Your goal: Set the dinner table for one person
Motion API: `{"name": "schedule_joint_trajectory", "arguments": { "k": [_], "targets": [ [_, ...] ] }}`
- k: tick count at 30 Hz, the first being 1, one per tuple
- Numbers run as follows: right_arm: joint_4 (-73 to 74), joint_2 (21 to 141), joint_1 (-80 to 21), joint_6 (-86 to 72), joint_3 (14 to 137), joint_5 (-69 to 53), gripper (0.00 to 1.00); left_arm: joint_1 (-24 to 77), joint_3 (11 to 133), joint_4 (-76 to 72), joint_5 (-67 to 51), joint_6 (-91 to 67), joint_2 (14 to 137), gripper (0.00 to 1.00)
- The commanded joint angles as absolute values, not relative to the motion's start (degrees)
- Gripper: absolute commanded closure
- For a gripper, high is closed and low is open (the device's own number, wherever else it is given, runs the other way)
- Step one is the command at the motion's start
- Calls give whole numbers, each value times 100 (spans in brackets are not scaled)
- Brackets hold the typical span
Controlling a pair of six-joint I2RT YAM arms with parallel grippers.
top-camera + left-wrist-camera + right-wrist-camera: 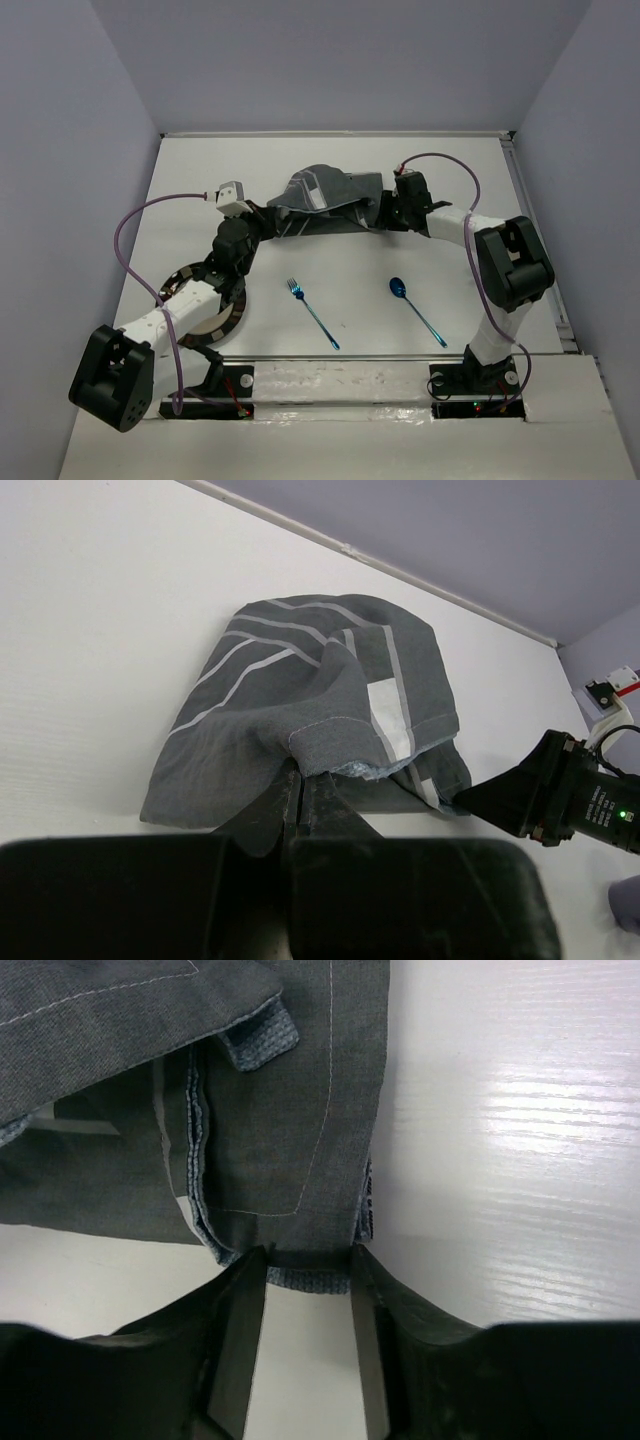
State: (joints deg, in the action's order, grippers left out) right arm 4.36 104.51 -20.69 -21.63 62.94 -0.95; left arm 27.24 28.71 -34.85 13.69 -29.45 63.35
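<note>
Two arms meet at the back of the white dinner table [190, 170]: left gripper [300, 785] clamped on the crumpled placemat [300, 695] hem, right gripper [308, 1260] with jaws apart astride its corner. Ungripped there, a pull would likely just drag it bunched.

Free lane between fork [312, 313] and spoon [417, 311]

A lab test cell: bare lavender walls [340, 60] enclose the dinner table [340, 280].

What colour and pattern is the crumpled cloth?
The cloth is dark grey with pale stripes, clearest in the left wrist view.
</note>
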Motion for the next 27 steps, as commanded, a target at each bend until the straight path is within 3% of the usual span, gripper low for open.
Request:
{"name": "schedule_joint_trajectory", "arguments": {
  "k": [1,5,7,15,16,19,24,27],
  "targets": [
    [220,10441,-2048,-2250,6407,-149,62,2698,2848,-3955,1424,-2918,6275,100],
    [220,10433,-2048,-2285,6398,-158,65,2698,2821,-3990,1406,-2936,6275,100],
    [220,10433,-2048,-2303,6398,-167,76,2698,2804,-3999,1415,-2936,6275,100],
    [246,9985,-2048,-2197,6530,-97,86,2707,2812,-4025,1450,-2900,6310,100],
    [246,9958,-2048,-2171,6617,-71,92,2698,2812,-4034,1468,-2900,6311,100],
    [246,10080,-2048,-2066,7310,-26,95,2698,2839,-4043,1503,-2892,6302,100],
    [307,11274,-1925,-1943,9243,185,98,2689,2839,-3990,1669,-2865,6232,100],
    [1618,12145,-1872,-1732,10885,44,29,2654,2821,-3946,1749,-2865,6188,100]
  ]
}}
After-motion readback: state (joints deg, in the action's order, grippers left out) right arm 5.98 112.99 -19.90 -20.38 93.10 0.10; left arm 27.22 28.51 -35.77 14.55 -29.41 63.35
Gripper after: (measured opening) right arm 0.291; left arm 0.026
